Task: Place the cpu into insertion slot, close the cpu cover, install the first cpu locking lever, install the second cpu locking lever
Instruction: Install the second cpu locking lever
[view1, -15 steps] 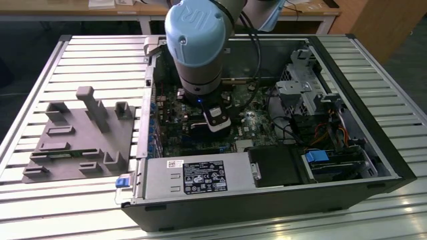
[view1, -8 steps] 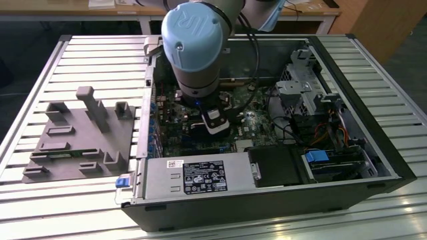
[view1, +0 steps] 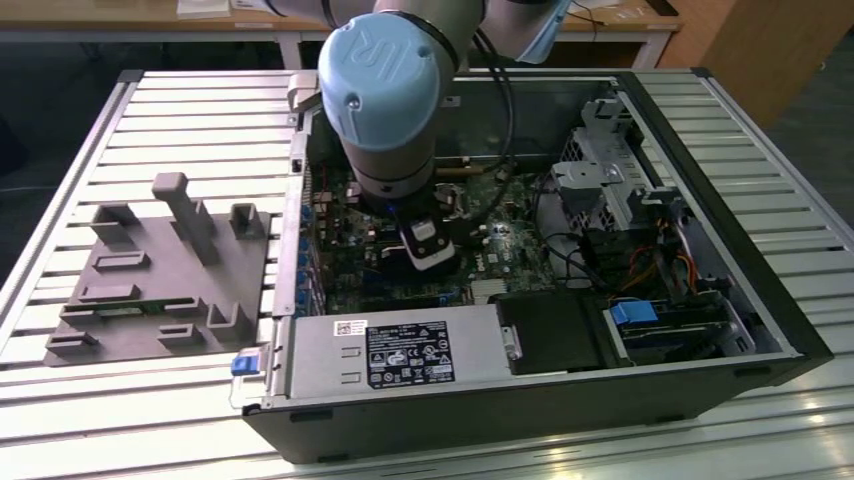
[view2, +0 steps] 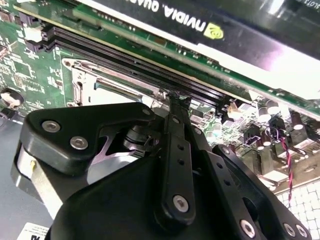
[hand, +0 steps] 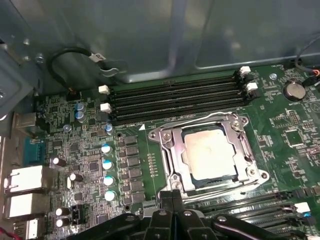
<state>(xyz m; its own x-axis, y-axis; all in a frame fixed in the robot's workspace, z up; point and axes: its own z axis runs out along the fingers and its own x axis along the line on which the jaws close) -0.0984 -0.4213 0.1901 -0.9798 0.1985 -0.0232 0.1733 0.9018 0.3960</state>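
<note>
In the first wrist view the cpu (hand: 210, 152) lies flat in the insertion slot (hand: 169, 165), its dull silver top facing up. The silvery cpu cover (hand: 239, 131) lies down around it, framing the chip. Thin metal levers run along the socket's sides; I cannot tell whether they are latched. My gripper (hand: 172, 197) is shut with nothing between its fingers, its tips just beside the socket's near edge. In the second wrist view the gripper (view2: 176, 97) hangs by a socket corner (view2: 82, 82). The exterior view shows the gripper (view1: 424, 250) low inside the open computer case.
Long black memory slots (hand: 175, 97) run beside the socket. A graphics card (view2: 200, 25) stands close behind the fingers. The power supply (view1: 394, 350), a drive cage (view1: 601, 180) and cables crowd the case. A grey fixture tray (view1: 160, 270) lies at the exterior view's left.
</note>
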